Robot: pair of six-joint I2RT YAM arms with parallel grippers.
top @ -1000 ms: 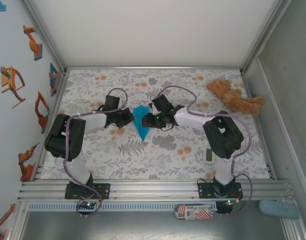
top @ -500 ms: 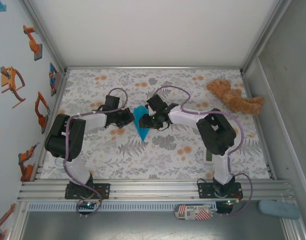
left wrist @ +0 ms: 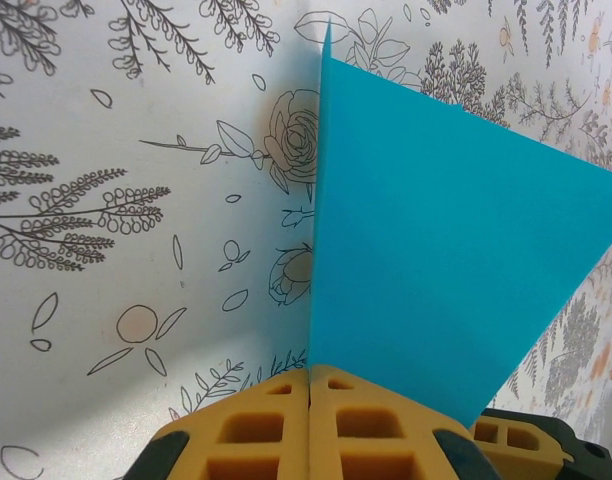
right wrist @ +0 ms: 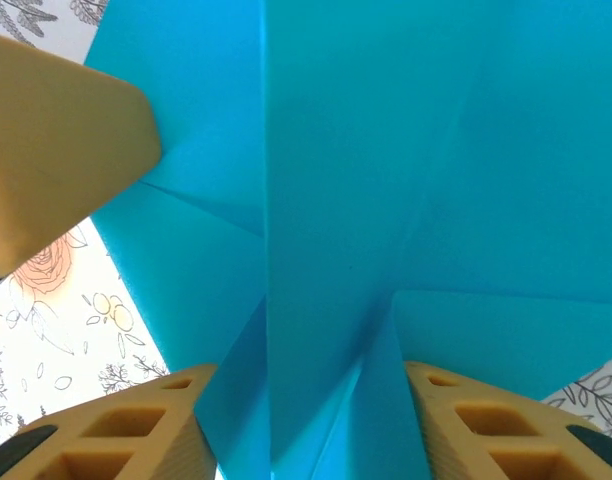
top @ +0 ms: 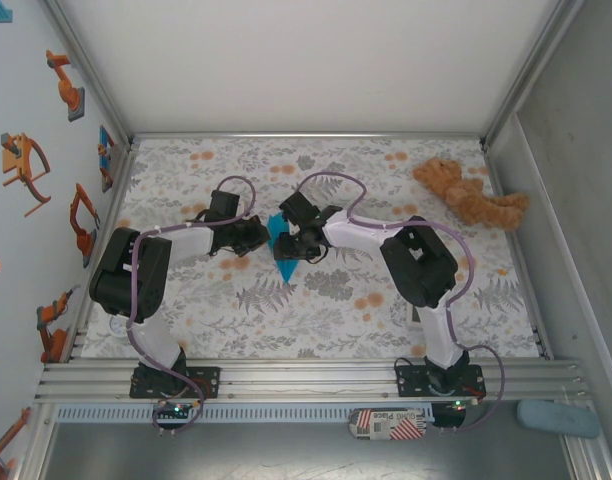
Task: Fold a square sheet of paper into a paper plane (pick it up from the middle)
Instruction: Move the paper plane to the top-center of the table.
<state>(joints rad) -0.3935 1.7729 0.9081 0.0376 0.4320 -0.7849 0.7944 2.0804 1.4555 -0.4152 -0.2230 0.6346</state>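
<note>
Paper plane point(top: 276, 228) sits a bit left of the middle of the worktop point(top: 186, 330), right betw. my two claws. From the top cam I see bits of bright blue peeking out past the black claw parts. Left claw point(top: 258, 236) comes in from the left side, and on the left wrist cam its yellow pads point(left wrist: 256, 430) are pressed tight together on the near edge of the blue paper point(left wrist: 436, 270). So that claw point(left wrist: 311, 385) is clamped on it. The paper stands up on its edge there, w/ a big flat wing leaning off to the right and a sharp point far from the cam. Right claw point(top: 291, 245) reaches in from the right and sits just over the paper. On the right wrist cam its two yellow fingers point(right wrist: 116, 430) are apart, one on each side, and the folded blue paper point(right wrist: 386, 150) w/ its middle crease runs down betw. them. I can't tell if those pads touch the paper. Another yellow pad point(right wrist: 56, 150) shows at the top left of that cam, up against the blue. Brown teddy bear point(top: 471, 192) lies far off at the back right of the flowery worktop, well apart from both arms.
</note>
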